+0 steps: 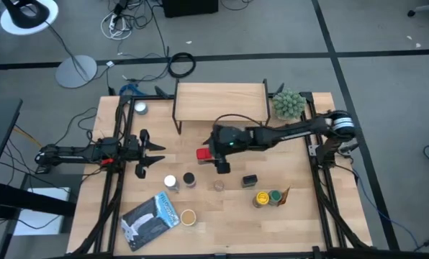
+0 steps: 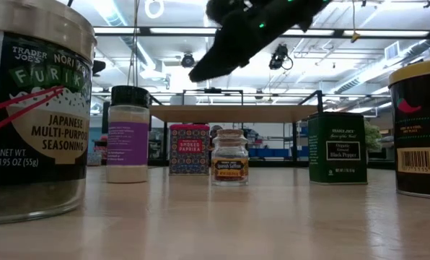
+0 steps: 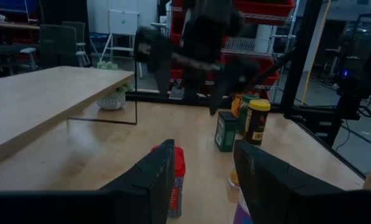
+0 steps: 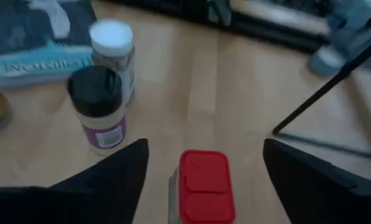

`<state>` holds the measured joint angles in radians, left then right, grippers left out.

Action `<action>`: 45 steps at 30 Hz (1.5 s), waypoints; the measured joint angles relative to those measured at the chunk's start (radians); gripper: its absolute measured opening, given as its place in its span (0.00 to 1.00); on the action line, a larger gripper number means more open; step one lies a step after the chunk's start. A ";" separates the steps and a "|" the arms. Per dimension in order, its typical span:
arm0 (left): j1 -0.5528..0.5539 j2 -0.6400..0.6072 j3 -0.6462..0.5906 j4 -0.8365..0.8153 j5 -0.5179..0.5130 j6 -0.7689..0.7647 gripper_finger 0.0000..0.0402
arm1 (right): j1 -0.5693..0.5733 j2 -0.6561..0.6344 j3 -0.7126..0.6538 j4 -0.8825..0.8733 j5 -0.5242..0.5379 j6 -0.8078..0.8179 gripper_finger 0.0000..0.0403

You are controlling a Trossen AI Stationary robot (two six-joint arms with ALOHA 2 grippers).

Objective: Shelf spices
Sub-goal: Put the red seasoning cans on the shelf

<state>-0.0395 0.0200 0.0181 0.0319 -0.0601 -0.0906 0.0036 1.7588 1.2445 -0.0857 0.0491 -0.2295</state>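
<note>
We take the red-lidded paprika tin (image 4: 204, 185) as the jar this move turns on. In the right wrist view it stands upright squarely between the two spread fingers of the right pincer (image 4: 204, 180), neither finger touching it that we can see, so the pincer is open around it and holds nothing. In the high view the tin (image 1: 204, 153) sits at centre frame, just left of the right pincer (image 1: 218, 160), on the bench (image 1: 301, 216) below the front edge of the shelf (image 1: 219, 101), whose top board is bare. Its long axis runs vertically.

The right arm is much the nearer. The left pincer (image 1: 151, 157) waits at left of centre, part open and empty, well apart from the tin.

The tin is a small box with a flat red hinged lid and a patterned face reading smoked paprika in the low view (image 2: 189, 149). We judge it rigid and light. The other spices stay on the bench lower in the frame.
</note>
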 joint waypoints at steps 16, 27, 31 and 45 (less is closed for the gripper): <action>0.000 0.000 -0.001 0.034 0.000 0.000 0.42 | -0.028 0.258 0.263 -0.279 0.007 0.036 0.76; 0.000 0.001 0.000 0.056 0.000 0.000 0.42 | -0.053 0.269 0.262 -0.229 0.013 0.021 0.76; 0.000 0.001 0.000 0.059 0.000 0.000 0.42 | -0.054 0.271 0.260 -0.191 0.019 -0.006 0.76; 0.000 0.001 0.000 0.082 0.000 0.000 0.42 | -0.066 0.271 0.260 -0.178 0.035 -0.009 0.76</action>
<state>-0.0391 0.0208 0.0177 0.1135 -0.0601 -0.0906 -0.0627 2.0296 1.5047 -0.2634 0.0845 -0.2382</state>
